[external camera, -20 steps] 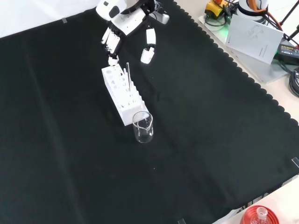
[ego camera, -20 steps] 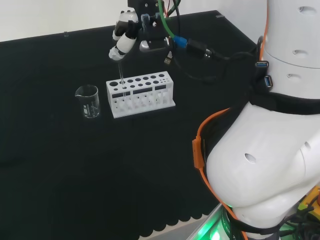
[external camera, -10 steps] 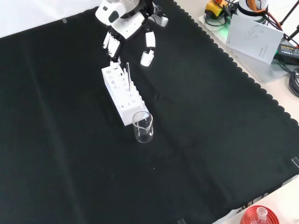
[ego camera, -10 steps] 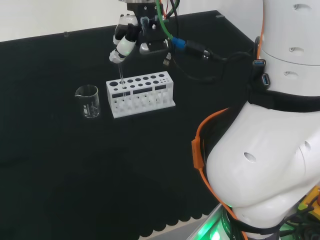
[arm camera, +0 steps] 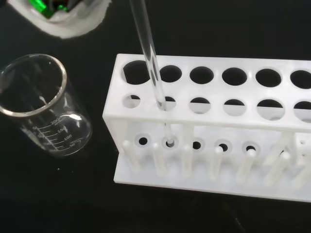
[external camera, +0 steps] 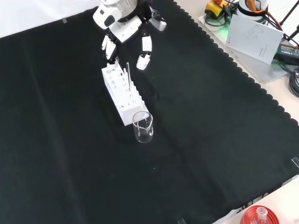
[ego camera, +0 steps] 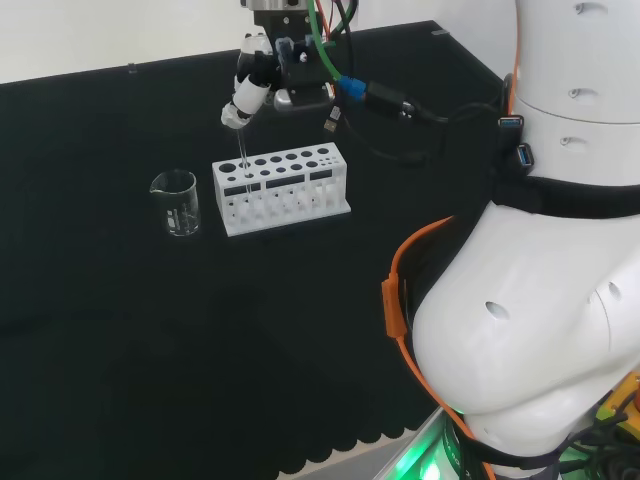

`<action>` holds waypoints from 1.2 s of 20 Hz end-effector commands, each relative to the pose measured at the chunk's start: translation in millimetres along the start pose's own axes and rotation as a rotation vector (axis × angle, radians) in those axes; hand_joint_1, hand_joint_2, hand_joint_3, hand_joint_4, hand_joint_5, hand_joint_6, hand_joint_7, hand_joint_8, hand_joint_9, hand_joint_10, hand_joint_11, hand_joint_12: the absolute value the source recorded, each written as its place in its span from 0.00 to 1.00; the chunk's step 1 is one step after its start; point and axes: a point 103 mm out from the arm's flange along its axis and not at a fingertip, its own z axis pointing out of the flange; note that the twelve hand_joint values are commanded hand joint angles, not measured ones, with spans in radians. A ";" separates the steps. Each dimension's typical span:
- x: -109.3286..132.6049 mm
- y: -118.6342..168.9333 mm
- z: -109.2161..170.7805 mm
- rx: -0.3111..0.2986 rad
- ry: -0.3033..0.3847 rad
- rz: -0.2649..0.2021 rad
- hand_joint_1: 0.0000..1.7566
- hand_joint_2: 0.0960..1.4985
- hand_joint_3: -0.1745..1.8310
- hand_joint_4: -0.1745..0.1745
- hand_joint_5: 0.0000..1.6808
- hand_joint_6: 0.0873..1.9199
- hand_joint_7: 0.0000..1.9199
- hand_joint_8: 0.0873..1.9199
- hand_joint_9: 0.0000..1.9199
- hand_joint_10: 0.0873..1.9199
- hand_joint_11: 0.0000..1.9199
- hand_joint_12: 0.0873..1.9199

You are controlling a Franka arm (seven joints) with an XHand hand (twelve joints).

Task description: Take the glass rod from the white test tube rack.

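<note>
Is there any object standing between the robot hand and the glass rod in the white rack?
Nothing visible does. The robot hand has its fingers around the top of the glass rod, which stands in the white test tube rack. The beaker stands on the cloth beside the rod's end of the rack, out of the way.

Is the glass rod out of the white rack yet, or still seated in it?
Still in. The glass rod passes through a hole in the white rack, its tip at the base plate; the hand's fingers are around its top.
</note>
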 end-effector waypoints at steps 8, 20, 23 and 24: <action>15.7 13.8 9.5 -0.005 -0.026 -0.113 0.53 0.37 0.37 0.00 0.28 0.32 0.40 0.39 0.43 0.38 0.34 0.67; 14.4 20.0 7.2 -0.025 -0.057 -0.119 0.63 0.33 0.43 0.00 0.46 0.36 0.51 0.34 0.55 0.32 0.52 0.60; 12.0 20.9 4.8 -0.029 -0.057 -0.116 0.64 0.32 0.44 0.00 0.48 0.36 0.53 0.33 0.57 0.31 0.55 0.59; 11.7 21.1 4.2 -0.031 -0.062 -0.117 0.64 0.32 0.44 0.00 0.49 0.36 0.53 0.33 0.58 0.31 0.56 0.59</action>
